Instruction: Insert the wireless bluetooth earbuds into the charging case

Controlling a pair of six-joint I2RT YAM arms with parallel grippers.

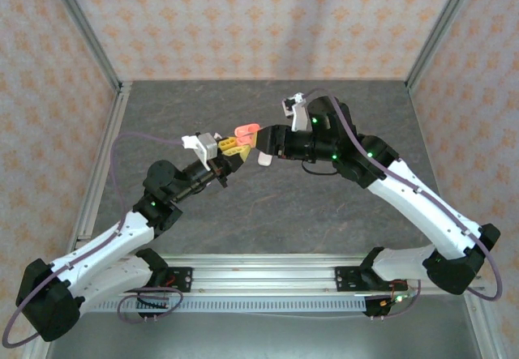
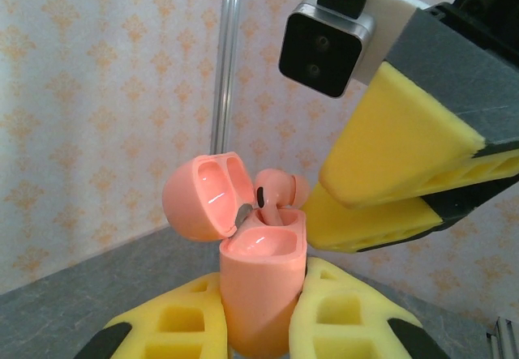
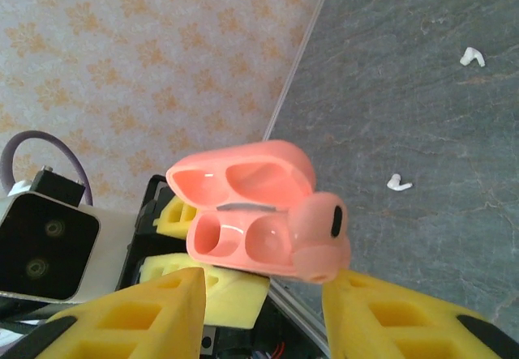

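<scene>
Clamps left gripper (image 2: 259,314) on open coral-pink charging case (image 2: 263,278). Holds right gripper (image 3: 263,284) jaws apart, one finger (image 3: 389,318) touching the coral-pink earbud (image 3: 320,241).

A robotics lab test cell: aluminium frame posts (image 1: 83,31) and patterned wall panels (image 1: 259,19) enclose a grey tabletop (image 1: 268,213) from 9 through 12 to 3 o'clock, with two robot arms (image 1: 113,250) bolted to a rail (image 1: 268,278) at 6 o'clock.

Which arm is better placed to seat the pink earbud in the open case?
Right. The right hand is at the pink earbud over a socket; the left hand is busy gripping the open pink case.
</scene>
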